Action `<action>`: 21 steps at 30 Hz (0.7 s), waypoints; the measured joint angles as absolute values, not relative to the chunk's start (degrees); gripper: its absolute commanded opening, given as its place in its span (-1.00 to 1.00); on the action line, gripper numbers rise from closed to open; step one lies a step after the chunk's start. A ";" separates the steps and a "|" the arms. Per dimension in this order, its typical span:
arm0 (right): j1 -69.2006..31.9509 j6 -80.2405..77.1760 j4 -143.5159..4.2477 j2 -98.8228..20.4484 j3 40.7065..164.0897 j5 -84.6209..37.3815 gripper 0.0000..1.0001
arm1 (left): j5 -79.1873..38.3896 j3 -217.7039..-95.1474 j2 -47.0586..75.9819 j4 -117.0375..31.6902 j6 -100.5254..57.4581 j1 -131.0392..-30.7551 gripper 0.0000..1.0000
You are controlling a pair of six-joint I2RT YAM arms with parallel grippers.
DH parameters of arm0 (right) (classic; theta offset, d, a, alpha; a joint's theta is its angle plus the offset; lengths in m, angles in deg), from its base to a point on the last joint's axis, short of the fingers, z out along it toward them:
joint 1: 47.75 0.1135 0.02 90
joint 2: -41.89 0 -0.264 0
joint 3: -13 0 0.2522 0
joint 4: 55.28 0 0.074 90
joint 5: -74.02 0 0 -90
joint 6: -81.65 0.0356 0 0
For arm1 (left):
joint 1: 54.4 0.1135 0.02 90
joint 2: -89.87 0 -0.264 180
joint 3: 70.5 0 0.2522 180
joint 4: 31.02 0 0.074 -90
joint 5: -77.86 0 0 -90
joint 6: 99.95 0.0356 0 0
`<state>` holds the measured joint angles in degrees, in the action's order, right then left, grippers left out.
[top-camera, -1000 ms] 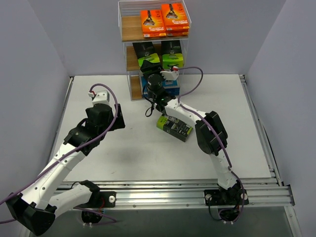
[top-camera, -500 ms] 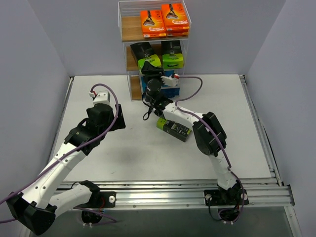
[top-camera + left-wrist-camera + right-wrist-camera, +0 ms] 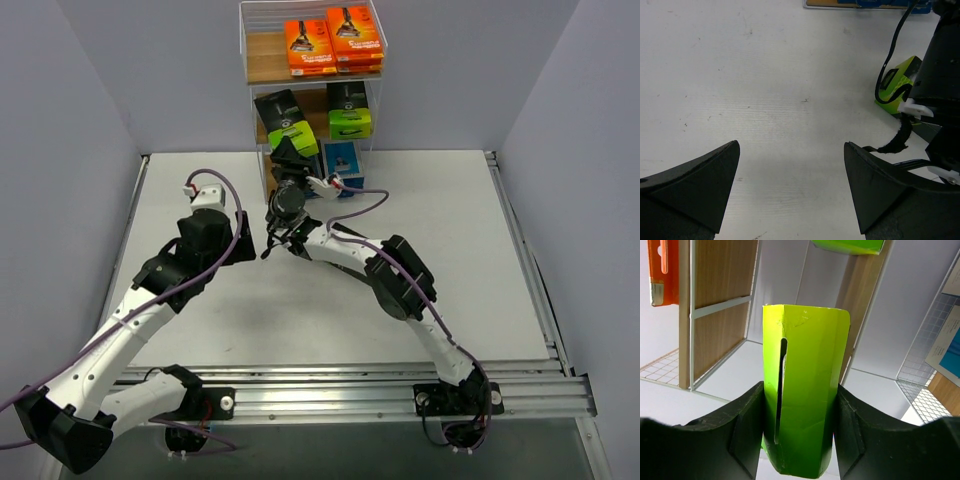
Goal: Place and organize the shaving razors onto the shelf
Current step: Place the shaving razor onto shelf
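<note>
Gripping a lime pack (image 3: 805, 385) edge-on in the right gripper (image 3: 800, 412), upper centre of the top view, just before the shelf's (image 3: 262, 58) middle tier. Hovering with the left gripper (image 3: 790, 170) wide open and empty over the tabletop (image 3: 765, 75). Risks snagging a wire upright (image 3: 691, 340) or shoving the neighbouring pack (image 3: 349, 110) if pushed in tilted; may slip, held only at its near end.
</note>
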<state>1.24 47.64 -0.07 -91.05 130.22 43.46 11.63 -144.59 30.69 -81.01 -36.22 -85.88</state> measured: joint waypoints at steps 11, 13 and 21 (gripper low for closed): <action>-0.79 49.50 -1.40 -91.05 130.20 40.25 -0.21 | 11.41 -144.59 30.01 -81.01 -36.22 -86.23 0.88; -1.47 50.63 -3.02 -90.83 130.20 38.37 -0.09 | 11.41 -144.59 30.01 -81.01 -36.22 -86.23 0.88; -3.26 54.35 -10.21 -89.85 130.20 30.43 0.27 | 11.41 -144.59 29.99 -81.01 -36.19 -86.23 0.88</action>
